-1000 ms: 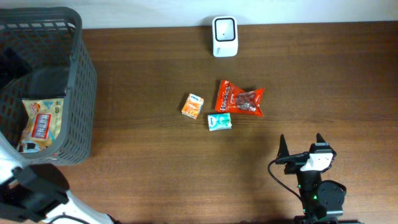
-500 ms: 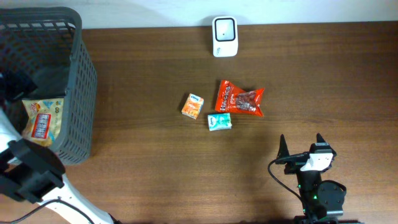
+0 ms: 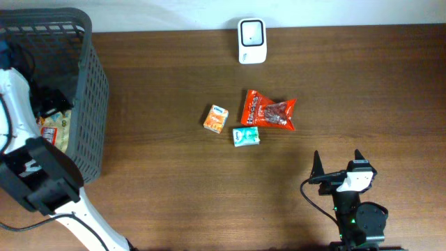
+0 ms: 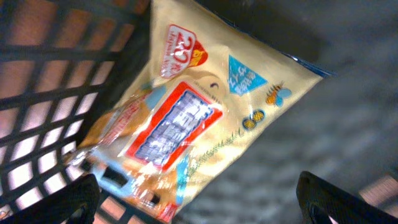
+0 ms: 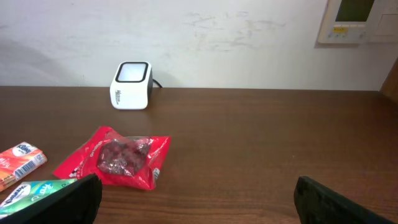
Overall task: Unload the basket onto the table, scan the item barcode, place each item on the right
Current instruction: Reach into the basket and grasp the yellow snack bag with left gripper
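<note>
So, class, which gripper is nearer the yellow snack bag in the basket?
Left. The left gripper hovers open just above the yellow snack bag inside the basket; the right gripper sits far across the table.

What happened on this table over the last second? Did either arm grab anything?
The left arm moved down into the basket. Its open left gripper now hangs over the yellow bag, gripping nothing. The right gripper, also open, stayed put, as did the scanner, red pouch, orange box and green pack.
</note>
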Controlling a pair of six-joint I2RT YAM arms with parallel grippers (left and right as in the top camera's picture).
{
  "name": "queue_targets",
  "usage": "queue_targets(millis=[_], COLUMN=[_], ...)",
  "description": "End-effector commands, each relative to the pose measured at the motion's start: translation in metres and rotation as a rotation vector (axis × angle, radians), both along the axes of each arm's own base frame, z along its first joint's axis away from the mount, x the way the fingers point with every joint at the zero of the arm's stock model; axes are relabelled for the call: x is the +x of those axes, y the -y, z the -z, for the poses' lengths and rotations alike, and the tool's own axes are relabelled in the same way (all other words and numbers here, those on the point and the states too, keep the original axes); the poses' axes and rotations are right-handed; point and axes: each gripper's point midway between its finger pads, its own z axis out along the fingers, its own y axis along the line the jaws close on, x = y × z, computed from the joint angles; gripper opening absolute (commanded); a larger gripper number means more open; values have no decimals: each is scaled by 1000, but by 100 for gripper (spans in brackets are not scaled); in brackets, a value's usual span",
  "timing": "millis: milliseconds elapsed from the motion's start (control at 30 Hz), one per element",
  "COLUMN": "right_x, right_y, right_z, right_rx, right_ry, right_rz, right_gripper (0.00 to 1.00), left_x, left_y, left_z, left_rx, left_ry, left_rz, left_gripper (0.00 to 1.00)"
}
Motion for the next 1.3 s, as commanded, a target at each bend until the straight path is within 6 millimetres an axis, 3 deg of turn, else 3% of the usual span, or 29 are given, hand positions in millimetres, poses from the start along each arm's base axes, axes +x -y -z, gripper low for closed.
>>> queue_targets(millis=[0, 267, 500, 733, 800, 867, 933, 1167, 1200, 1267], right_x=[0, 0, 0, 0, 0, 0, 0, 0, 0, 0], right_y=[-1, -1, -1, -1, -1, -1, -1, -1, -1, -1], right_z=[3, 3, 3, 3, 3, 3, 3, 3, 3, 3], right_rx=[-8, -8, -8, -8, -8, -8, -8, -8, -8, -8], right_ry=[-7, -7, -7, -7, -7, -7, -7, -7, -7, -7], right_rz=[-1, -1, -1, -1, -1, -1, -1, -1, -1, -1], right_gripper=[99, 98, 99, 98, 98, 98, 99, 98, 99, 98], left_x=[-6, -9, -20, -28, -27, -27, -27, -23, -21, -9], left_y=[7, 14, 5, -1, -2, -2, -2, 3, 3, 0], left_z=[35, 89, 112, 123, 123, 123, 123, 120, 115, 86], left_rx=[-20, -23, 49, 96, 98, 98, 98, 70, 71, 95], left_ry=[-66, -92, -134, -159, -154, -153, -153, -136, -132, -88], left_rz=[0, 79, 103, 98, 97, 97, 97, 101, 103, 93], left_gripper=[99, 99, 98, 56, 37, 12, 0, 0, 0, 0])
